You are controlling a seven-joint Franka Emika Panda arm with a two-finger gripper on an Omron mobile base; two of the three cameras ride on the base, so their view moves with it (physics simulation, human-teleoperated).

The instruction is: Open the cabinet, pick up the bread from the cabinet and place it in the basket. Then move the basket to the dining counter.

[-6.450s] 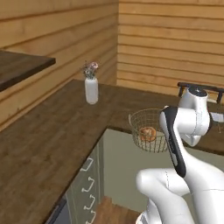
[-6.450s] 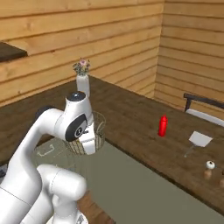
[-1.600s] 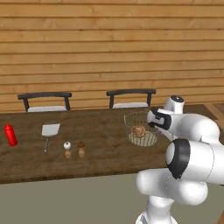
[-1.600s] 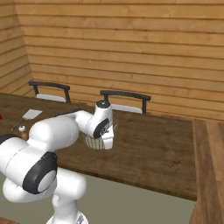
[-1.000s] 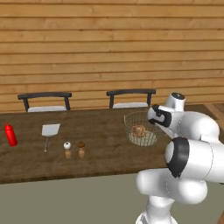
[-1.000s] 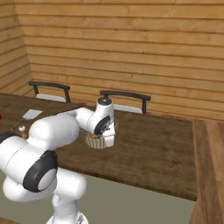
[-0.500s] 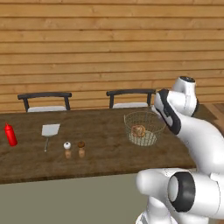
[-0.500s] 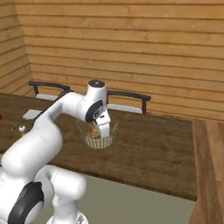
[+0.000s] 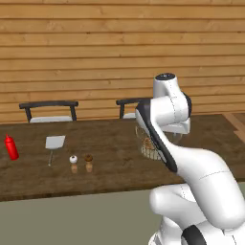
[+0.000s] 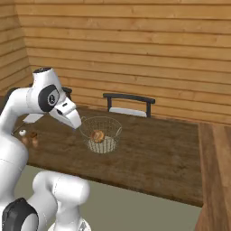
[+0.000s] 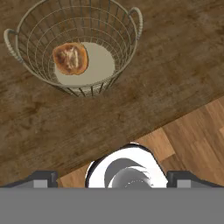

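The wire basket (image 10: 112, 130) stands upright on the dining counter (image 10: 158, 153), with the bread (image 10: 97, 135) lying on its pale bottom. From above, the bread (image 11: 71, 57) sits left of centre in the basket (image 11: 124, 57), and nothing touches either. My gripper (image 11: 112, 178) is open and empty, raised well above the counter (image 11: 131, 100) and back from the basket, over the counter's near edge. In the left base view my arm covers most of the basket (image 9: 145, 148). The cabinet is out of view.
Two dark chairs (image 9: 48, 107) (image 10: 128, 103) stand behind the counter. A red bottle (image 9: 11, 147), a spatula (image 9: 54, 142) and two small shakers (image 9: 80, 163) sit at the counter's left. Wood floor (image 11: 192, 140) lies past the counter's near edge.
My hand has let go of the basket's rim, risen and drawn back toward me. The basket with the bread stays put on the counter.
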